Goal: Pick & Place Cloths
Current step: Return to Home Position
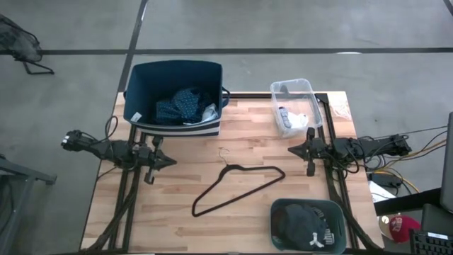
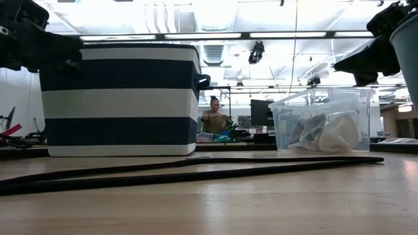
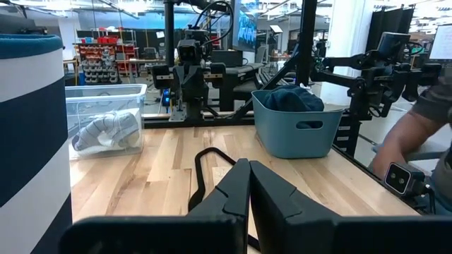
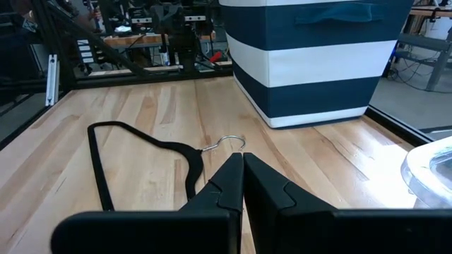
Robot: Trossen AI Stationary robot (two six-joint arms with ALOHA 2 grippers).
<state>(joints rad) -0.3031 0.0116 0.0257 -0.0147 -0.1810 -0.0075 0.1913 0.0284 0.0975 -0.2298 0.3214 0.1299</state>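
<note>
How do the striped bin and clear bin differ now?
The striped bin is bigger, opaque, navy-and-white; the clear bin is smaller, see-through. The striped bin holds a patterned shirt; the clear bin holds socks. Both stand upright, open-topped. Shut, the left gripper and right gripper touch neither.

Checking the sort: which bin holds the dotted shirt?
The navy-and-white striped bin; the clear bin holds socks, the teal tub black garments.

Bright o/h ceiling lights [image 2: 215, 10] glare in low view; table [image 1: 248, 134] evenly lit w/ soft shadows.
</note>
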